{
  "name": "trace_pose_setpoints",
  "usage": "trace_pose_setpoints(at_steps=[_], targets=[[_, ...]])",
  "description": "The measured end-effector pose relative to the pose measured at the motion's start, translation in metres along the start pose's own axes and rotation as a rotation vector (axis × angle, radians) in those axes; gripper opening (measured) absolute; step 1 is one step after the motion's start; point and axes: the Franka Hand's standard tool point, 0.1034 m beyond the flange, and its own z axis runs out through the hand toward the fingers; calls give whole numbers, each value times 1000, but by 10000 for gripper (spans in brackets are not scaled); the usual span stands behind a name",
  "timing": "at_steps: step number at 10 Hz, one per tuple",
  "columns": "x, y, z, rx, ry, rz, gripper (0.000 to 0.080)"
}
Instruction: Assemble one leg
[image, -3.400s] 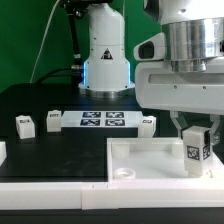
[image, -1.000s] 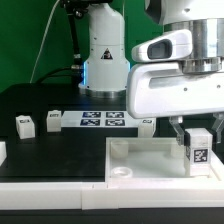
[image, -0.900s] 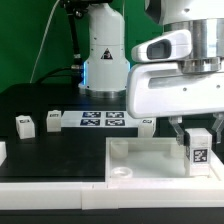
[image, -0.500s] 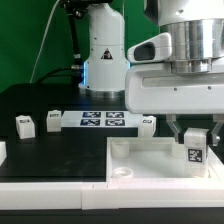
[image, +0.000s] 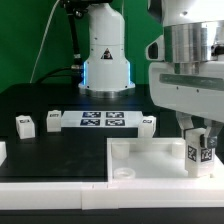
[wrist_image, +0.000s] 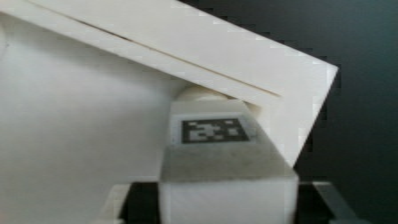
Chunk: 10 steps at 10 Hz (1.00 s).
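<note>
Gripper: our gripper (image: 198, 148) is closed on the leg (image: 197, 153), one finger on each side, the tagged face looking out toward the exterior camera.
Leg: it stands upright in our hold, low over the near corner of the white tray (image: 150, 160) on the exterior view's right; in the wrist view its end (wrist_image: 217, 110) sits right at the tray's corner (wrist_image: 267, 75), and we cannot tell whether it is seated in a socket or only resting there.
Risk, tilt: if we press down while the leg is off the socket's centre, we judge it could jam on the rim or twist in our fingers.
Risk, tray: a sideways push could slide the tray, since we see nothing holding it down.
Risk, release: letting go before the leg is home could leave it leaning or toppled.
Edges: the tray's raised walls stand just beside the leg on two sides, so sideways room is tight there.
Open room: straight up is free; the tray's inside toward the round socket (image: 122, 173) is bare.
Others: four spare blocks (image: 25, 125) and the marker board (image: 104, 121) lie well apart on the black table (image: 40, 150).
</note>
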Motion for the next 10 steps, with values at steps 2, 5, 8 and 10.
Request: trace_pose_setpoints(at_steps=[2,5,8,10], targets=[[1,0,0,3,-15,107,294],[0,0,0,3,-15,29,491],[-6,-2,-1,-8,0,-309,639],[-4,-2,-1,-15,1,-588,648]])
